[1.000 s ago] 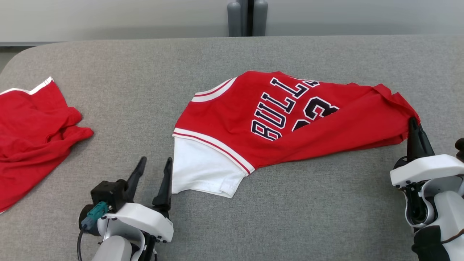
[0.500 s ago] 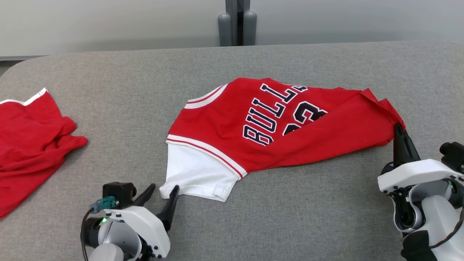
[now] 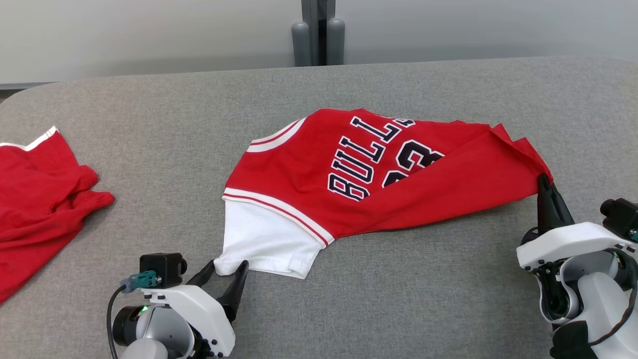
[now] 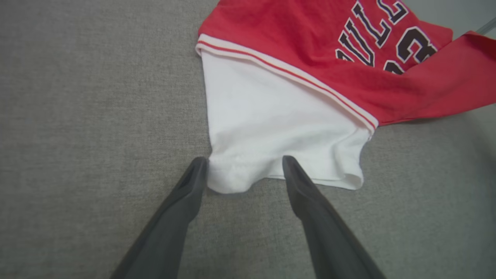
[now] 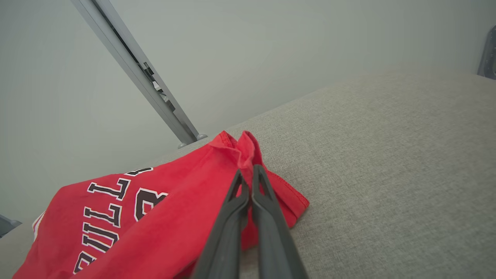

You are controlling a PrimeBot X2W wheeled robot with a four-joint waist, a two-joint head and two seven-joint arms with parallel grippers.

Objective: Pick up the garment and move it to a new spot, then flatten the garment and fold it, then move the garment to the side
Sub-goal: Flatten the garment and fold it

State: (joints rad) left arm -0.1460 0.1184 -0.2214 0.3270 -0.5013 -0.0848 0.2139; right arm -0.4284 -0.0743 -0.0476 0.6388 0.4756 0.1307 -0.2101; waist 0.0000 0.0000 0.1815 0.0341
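The left gripper (image 4: 244, 161) has its two long dark fingers (image 4: 182, 209) spread wide apart, one tip on either side of the near corner of the white fabric sleeve (image 4: 271, 116). The tips sit right at the hem, with the cloth lying between them, but nothing is gripped. Across the table, the right gripper (image 5: 248, 170) has its fingers pressed together, pinching a bunched fold at the far end of the red jersey (image 3: 398, 184), where the cloth stands up in a crease above the tips.

The jersey lies near the middle of the grey woven-fabric tabletop (image 3: 149, 149), drawn out lengthwise between the two grippers. Its black, white-edged lettering (image 3: 366, 159) faces up. A long flap of red cloth is folded over the lower part of the numerals. A white-and-red striped band marks where the sleeve joins the red body.

Well apart from it, at the table's left edge, lies a crumpled red garment with white trim (image 3: 40, 199). Beyond the far edge, a grey metal post (image 3: 314, 35) rises against a pale wall.
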